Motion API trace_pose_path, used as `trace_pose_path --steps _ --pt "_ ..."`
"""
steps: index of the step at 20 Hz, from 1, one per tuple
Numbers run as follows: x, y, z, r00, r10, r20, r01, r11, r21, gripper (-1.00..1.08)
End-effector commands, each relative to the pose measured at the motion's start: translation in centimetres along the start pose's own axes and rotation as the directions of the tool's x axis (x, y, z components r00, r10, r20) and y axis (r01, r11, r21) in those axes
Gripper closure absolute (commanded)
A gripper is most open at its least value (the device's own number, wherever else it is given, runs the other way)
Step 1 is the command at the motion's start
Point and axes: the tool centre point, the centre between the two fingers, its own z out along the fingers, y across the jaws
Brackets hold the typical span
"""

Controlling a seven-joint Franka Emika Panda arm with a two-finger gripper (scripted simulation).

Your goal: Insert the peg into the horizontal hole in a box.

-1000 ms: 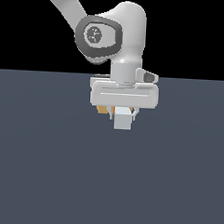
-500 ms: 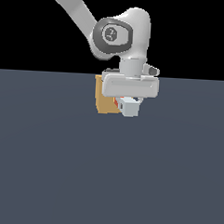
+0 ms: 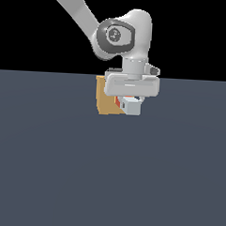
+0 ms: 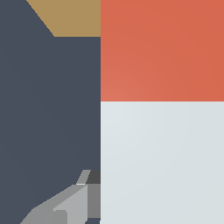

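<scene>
Exterior view: arm reaches down from upper left, wrist pointing straight down. Claw (image 3: 130, 100) hangs low over the dark blue-grey tabletop (image 3: 107, 171), clenched on the peg (image 3: 131, 105). Peg lies roughly level beneath the claw body; its pale grey-white end face points toward the camera, and a sliver of the orange-red end shows behind it, on the side toward the box (image 3: 107, 99).

Box is a tan block on the tabletop, partly hidden behind the claw body, showing on the exterior view's left of the peg. Orange-red end sits just beside the box face; contact cannot be judged. The hole is not visible, covered by claw and peg.

Wrist view: peg (image 4: 162, 131) fills most of the frame, orange-red part meeting pale part at a straight line. One grey finger (image 4: 74, 203) presses against the pale part's side. A tan corner of the box (image 4: 72, 17) shows beyond the orange-red end, tabletop (image 4: 48, 109) alongside.
</scene>
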Motion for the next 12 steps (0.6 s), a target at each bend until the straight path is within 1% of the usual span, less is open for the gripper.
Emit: trace_pose_path --steps 1,3,8,12 --pt "0.0 0.1 -0.2 1.0 -0.001 0.0 0.001 1.0 -0.003 1.08" --pt "0.0 0.3 -0.6 1.0 -0.005 0.001 0.005 1.0 -0.009 1.08" --pt "0.0 0.2 -0.3 1.0 -0.004 0.001 0.004 1.0 -0.004 1.08" --pt "1.2 0.1 -0.4 1.0 -0.004 0.001 0.004 1.0 -0.005 1.08"
